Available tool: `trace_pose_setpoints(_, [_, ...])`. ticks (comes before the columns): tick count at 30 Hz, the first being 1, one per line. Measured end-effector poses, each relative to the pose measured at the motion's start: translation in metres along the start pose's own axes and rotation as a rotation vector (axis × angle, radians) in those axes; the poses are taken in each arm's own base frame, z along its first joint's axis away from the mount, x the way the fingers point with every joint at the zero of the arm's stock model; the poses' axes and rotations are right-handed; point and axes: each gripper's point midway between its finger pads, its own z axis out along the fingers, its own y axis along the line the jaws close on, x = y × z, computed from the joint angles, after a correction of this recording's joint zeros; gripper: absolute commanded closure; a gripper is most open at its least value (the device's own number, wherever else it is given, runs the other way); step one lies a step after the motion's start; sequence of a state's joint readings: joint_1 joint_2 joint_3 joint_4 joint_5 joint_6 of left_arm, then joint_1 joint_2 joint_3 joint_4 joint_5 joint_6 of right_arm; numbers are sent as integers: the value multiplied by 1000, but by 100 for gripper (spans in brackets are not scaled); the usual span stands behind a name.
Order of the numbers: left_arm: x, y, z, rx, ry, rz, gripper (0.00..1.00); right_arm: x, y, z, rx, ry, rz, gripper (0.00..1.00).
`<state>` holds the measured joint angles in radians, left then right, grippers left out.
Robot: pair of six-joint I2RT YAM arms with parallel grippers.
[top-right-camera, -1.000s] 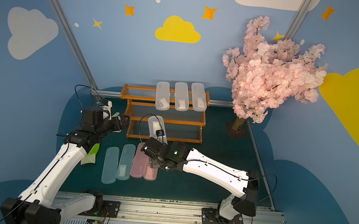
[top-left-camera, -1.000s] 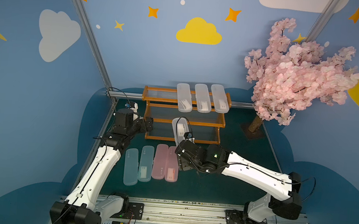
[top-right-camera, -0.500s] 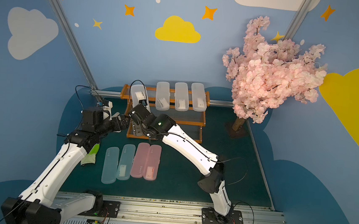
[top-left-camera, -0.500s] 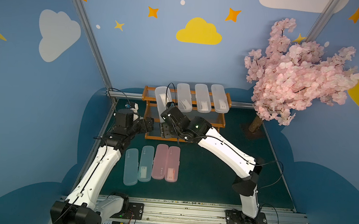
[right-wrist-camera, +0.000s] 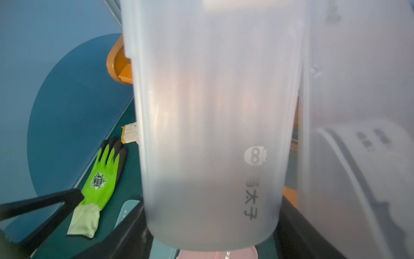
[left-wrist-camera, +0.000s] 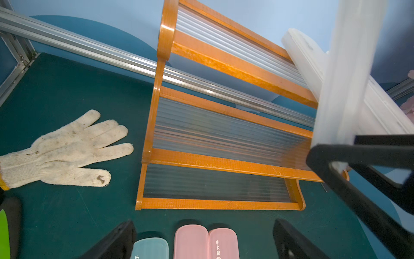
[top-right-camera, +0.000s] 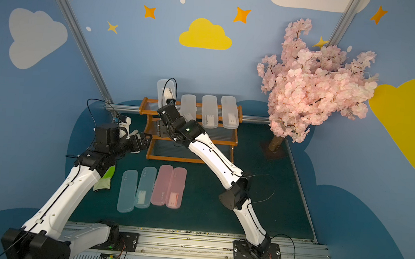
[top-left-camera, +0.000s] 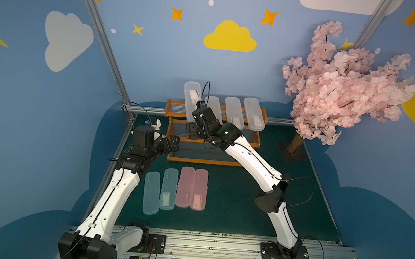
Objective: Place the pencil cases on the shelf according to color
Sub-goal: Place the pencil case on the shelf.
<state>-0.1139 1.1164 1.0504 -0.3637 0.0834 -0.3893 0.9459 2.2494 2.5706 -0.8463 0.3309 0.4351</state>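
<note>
Three frosted cases (top-left-camera: 233,112) lie on the top tier of the shelf (top-left-camera: 206,161), the right gripper (top-left-camera: 192,124) clamps the fourth case (top-left-camera: 191,96) tilted over that tier beside them, and the pink pair (top-left-camera: 191,187) and blue pair (top-left-camera: 161,189) lie unplaced on the worktop (top-left-camera: 245,214) before the shelf, the left gripper (left-wrist-camera: 203,226) wide and empty.

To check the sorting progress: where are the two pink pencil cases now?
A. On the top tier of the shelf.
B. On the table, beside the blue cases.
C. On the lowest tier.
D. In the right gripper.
B: the pink pencil cases lie flat on the green table before the shelf, next to the blue cases; the right gripper holds a frosted white case.
</note>
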Motion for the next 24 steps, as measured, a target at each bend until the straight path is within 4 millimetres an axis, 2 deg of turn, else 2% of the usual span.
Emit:
trace_pose_setpoints(5, [1, -4, 1, 21, 6, -7, 0, -9, -6, 17, -22, -23, 29, 21])
trace_pose_setpoints(10, [0, -7, 1, 39, 7, -15, 0, -11, -6, 26, -43, -29, 52, 12])
trace_pose_setpoints(24, [4, -8, 4, 49, 21, -23, 0, -13, 8, 25, -112, -30, 97, 11])
